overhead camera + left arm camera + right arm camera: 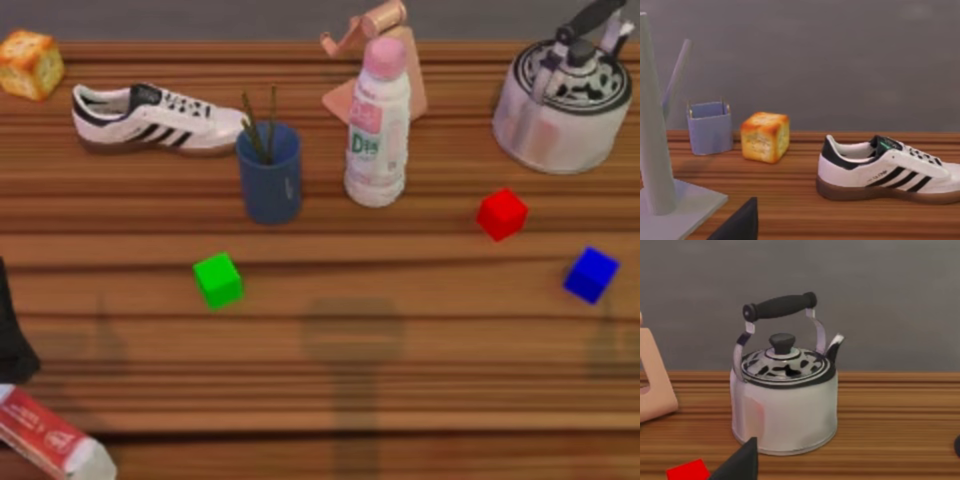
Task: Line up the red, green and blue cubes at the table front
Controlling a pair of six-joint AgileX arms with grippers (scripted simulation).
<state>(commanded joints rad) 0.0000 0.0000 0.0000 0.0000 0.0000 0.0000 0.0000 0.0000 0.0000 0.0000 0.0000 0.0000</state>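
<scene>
Three small cubes lie apart on the wooden table (pixel 400 380) in the top view. The green cube (pixel 217 280) is left of centre, the red cube (pixel 502 213) is to the right, and the blue cube (pixel 591 274) is near the right edge. A corner of the red cube (pixel 687 471) also shows in the right wrist view. My left arm (pixel 14 330) is a dark shape at the table's left edge, far from the cubes. The right arm is outside the top view. Each wrist view shows one dark fingertip (pixel 742 222) (pixel 742 460) set well off to one side, holding nothing.
Along the back stand an orange-tan block (pixel 30 63), a white sneaker (pixel 155 118), a blue cup with sticks (pixel 270 172), a white bottle (pixel 378 125), a pink stand (pixel 375 50) and a kettle (pixel 565 95). A red-and-white carton (pixel 50 440) lies at the front left corner.
</scene>
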